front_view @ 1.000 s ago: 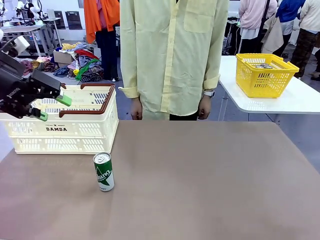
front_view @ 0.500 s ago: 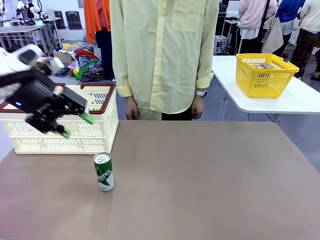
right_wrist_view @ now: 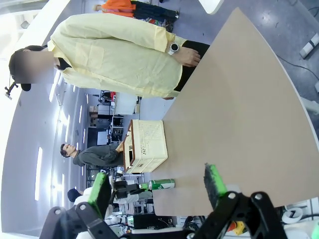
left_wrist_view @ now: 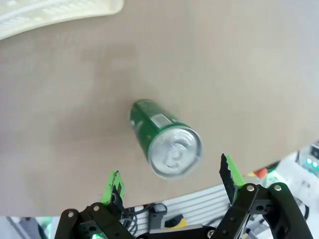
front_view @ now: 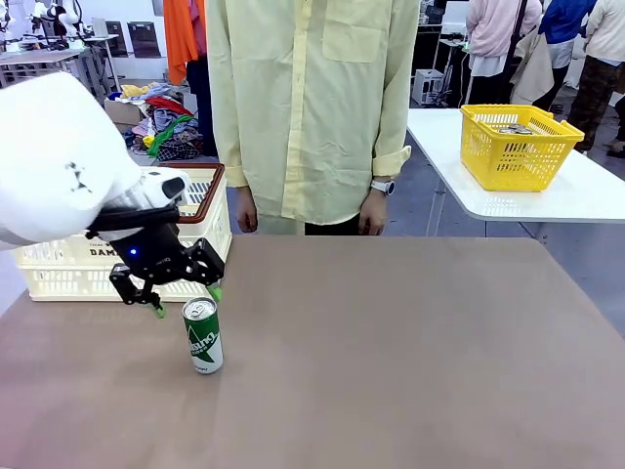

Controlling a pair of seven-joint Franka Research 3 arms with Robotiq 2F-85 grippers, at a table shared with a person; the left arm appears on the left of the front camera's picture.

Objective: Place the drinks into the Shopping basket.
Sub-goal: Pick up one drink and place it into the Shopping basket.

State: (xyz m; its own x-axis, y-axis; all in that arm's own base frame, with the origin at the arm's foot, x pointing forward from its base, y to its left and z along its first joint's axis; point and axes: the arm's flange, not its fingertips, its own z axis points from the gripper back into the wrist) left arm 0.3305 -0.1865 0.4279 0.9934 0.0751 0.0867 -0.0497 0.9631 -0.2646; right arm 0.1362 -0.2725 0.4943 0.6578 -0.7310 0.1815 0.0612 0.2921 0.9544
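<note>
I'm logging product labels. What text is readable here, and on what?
"DAM": printed on the side of the Shopping basket; the rest of the word is hidden.
White lettering on the green can: too blurred and tilted to read.
Nothing else is legible.

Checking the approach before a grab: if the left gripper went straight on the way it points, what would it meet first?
Probably the can: its top lies between the open fingers of the left gripper, which would likely pass either side of it before reaching the table.
</note>
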